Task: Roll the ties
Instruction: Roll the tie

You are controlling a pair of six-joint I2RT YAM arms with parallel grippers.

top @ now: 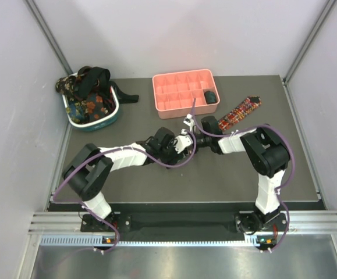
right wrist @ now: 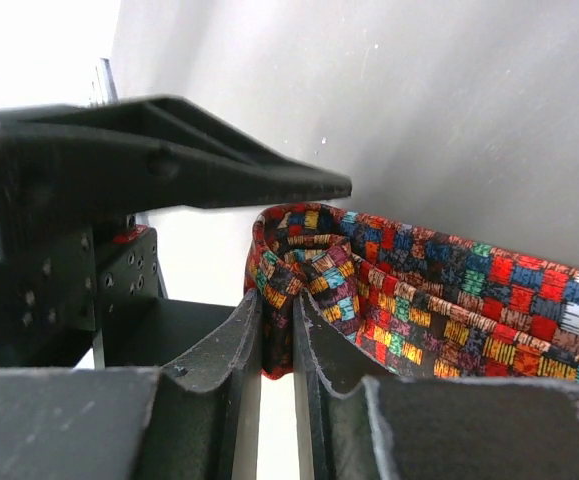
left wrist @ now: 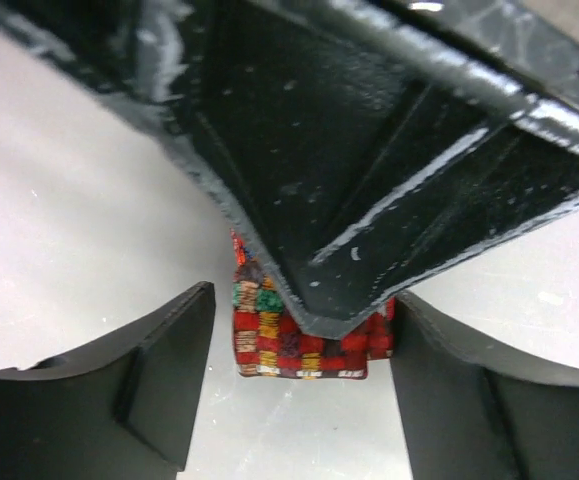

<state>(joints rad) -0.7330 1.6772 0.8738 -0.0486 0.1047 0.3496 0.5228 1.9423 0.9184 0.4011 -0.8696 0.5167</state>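
I've got the right gripper [right wrist: 277,322] pinching the rolled end of the plaid tie [right wrist: 424,295] so it can't unwind, with the left gripper [left wrist: 304,345] spread either side, ready to take over I reckon.

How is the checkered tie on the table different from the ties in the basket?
The checkered tie is bright red and yellow squares; the basket ties are dark, some flowery. The checkered tie lies stretched along the table with one end rolled; the basket ties sit heaped, spilling over the rim of the basket. The right gripper pinches the checkered tie; nothing touches the basket ties. Both are cloth ties.
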